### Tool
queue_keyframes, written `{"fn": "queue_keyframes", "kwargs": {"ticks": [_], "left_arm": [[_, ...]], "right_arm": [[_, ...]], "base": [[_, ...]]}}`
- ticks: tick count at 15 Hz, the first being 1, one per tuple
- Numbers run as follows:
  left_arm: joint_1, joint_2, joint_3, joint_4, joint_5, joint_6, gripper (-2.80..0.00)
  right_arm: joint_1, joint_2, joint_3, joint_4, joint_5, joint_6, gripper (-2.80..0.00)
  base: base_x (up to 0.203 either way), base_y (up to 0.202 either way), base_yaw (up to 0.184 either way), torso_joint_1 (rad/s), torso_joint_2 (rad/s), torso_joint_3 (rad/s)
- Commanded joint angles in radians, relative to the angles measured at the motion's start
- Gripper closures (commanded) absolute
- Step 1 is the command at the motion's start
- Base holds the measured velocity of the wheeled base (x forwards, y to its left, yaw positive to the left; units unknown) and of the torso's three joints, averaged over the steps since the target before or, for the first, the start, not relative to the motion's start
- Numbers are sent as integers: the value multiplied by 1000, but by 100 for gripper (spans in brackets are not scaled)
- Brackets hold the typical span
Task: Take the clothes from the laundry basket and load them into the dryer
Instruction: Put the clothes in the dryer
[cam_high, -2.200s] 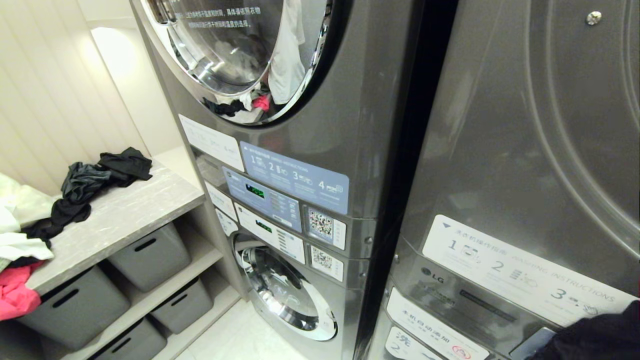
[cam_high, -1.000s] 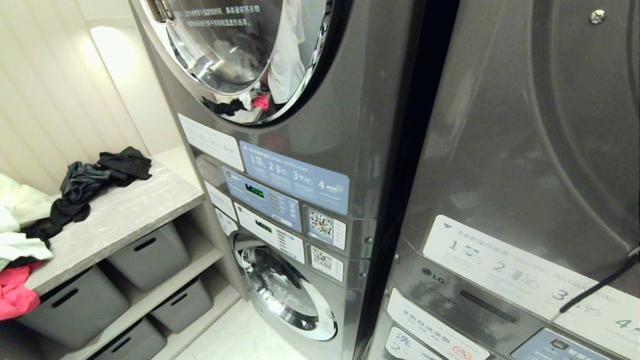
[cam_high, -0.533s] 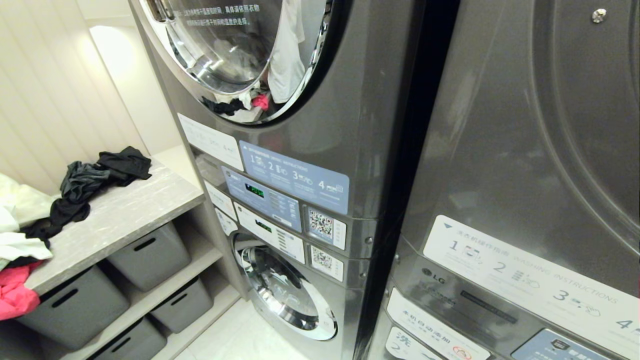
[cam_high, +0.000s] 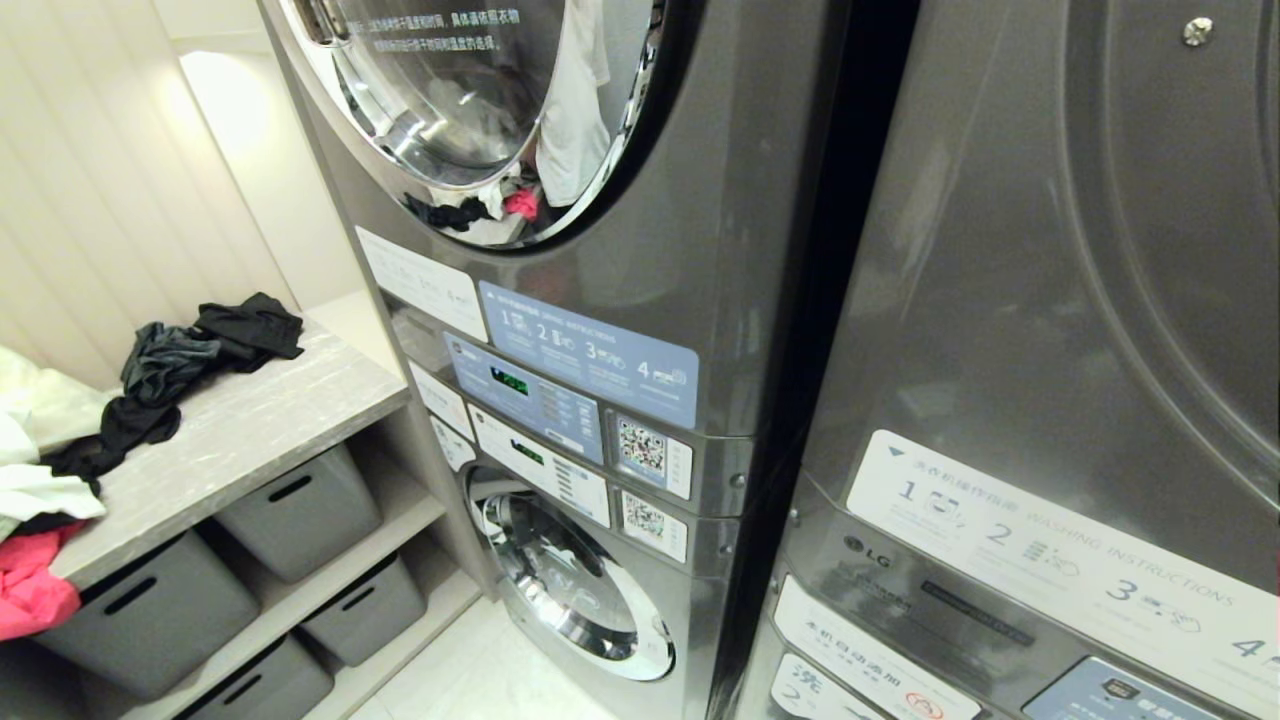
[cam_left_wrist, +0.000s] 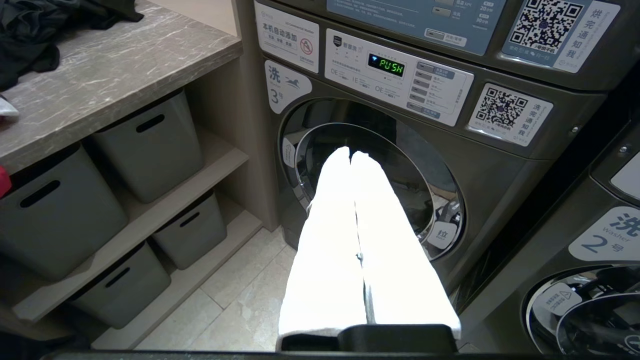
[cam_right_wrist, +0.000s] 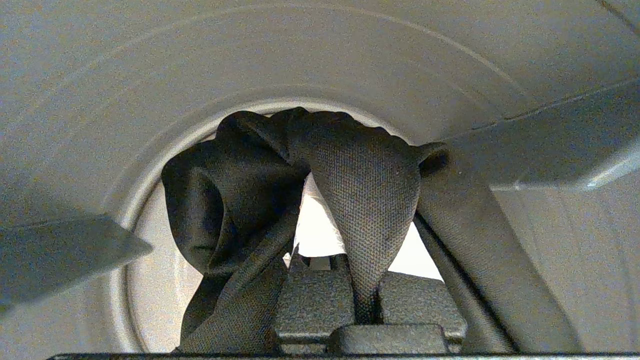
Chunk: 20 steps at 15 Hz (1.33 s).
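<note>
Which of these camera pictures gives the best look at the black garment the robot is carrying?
The right wrist view. There the black garment fills the middle of the picture, bunched over the right gripper, which is shut on it, with a pale drum interior behind. The head view and the left wrist view show nothing of that garment, only other clothes lying on a counter.

Your head view looks down at two grey stacks; left wrist shares the shelf; right wrist faces a drum closely.

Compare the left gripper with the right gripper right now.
The left gripper holds nothing, its white fingers pressed together before a washer door; the right gripper is shut on black clothes, which cover its fingers, inside a pale drum. Both are closed.
</note>
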Motion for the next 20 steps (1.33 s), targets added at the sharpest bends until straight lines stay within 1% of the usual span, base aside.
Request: {"fn": "queue_keyframes", "kwargs": {"ticks": [1, 4, 6, 9, 10, 11, 13, 15, 20], "left_arm": [[0, 0, 0, 0, 0, 0, 0], [0, 0, 0, 0, 0, 0, 0], [0, 0, 0, 0, 0, 0, 0], [0, 0, 0, 0, 0, 0, 0], [0, 0, 0, 0, 0, -2, 0], [0, 0, 0, 0, 0, -2, 0], [0, 0, 0, 0, 0, -2, 0], [0, 0, 0, 0, 0, -2, 0], [0, 0, 0, 0, 0, -2, 0]], "right_arm": [[-3, 11, 25, -11, -1, -1, 0], [0, 17, 144, -2, 9, 18, 0], [0, 84, 168, -1, 9, 90, 0], [-2, 192, 173, -1, 16, 136, 0], [-1, 214, 179, 0, 50, 140, 0], [-1, 236, 179, 2, 101, 144, 0], [-2, 286, 150, 16, 134, 156, 0], [-1, 292, 133, 36, 135, 184, 0], [-17, 254, 138, 63, 136, 191, 0]], "base": [[0, 0, 0, 0, 0, 0], [0, 0, 0, 0, 0, 0], [0, 0, 0, 0, 0, 0], [0, 0, 0, 0, 0, 0], [0, 0, 0, 0, 0, 0], [0, 0, 0, 0, 0, 0], [0, 0, 0, 0, 0, 0], [0, 0, 0, 0, 0, 0], [0, 0, 0, 0, 0, 0]]}}
